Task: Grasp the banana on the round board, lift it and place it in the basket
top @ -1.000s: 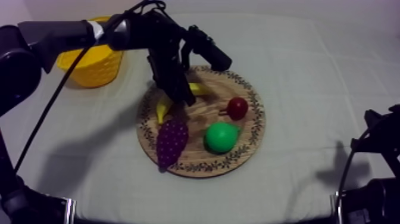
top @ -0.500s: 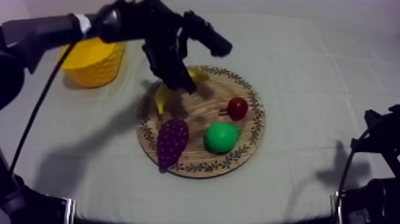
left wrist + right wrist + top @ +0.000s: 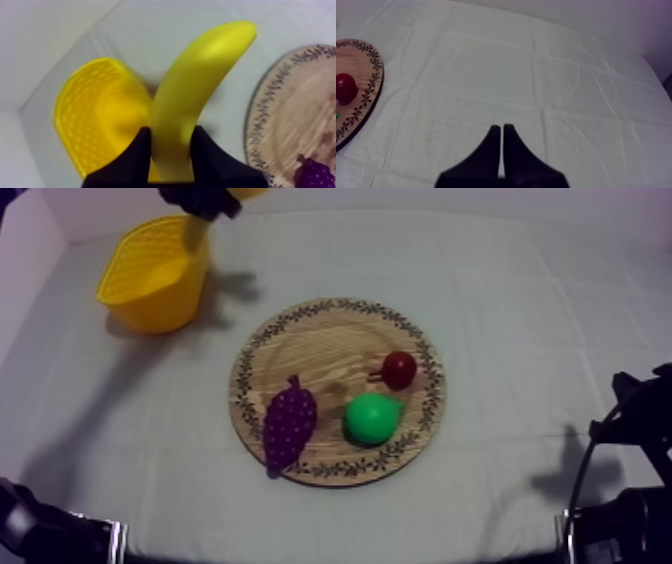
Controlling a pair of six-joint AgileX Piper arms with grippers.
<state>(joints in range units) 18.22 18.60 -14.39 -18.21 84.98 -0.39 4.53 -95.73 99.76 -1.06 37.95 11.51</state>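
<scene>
Holding the banana (image 3: 200,80) tight, our left pincer (image 3: 171,132) hangs up by the yellow basket (image 3: 95,115). Our right pincer (image 3: 502,131) rests over the worktop (image 3: 486,75), closed together with nothing inside

Curved yellow toy banana (image 3: 195,95), lower end hidden between left gripper's (image 3: 171,132) black fingers, yellow basket (image 3: 90,115) partly behind it, round wooden board with patterned rim (image 3: 295,125) (purple toy grapes (image 3: 315,175) too) cut by the edge
</scene>
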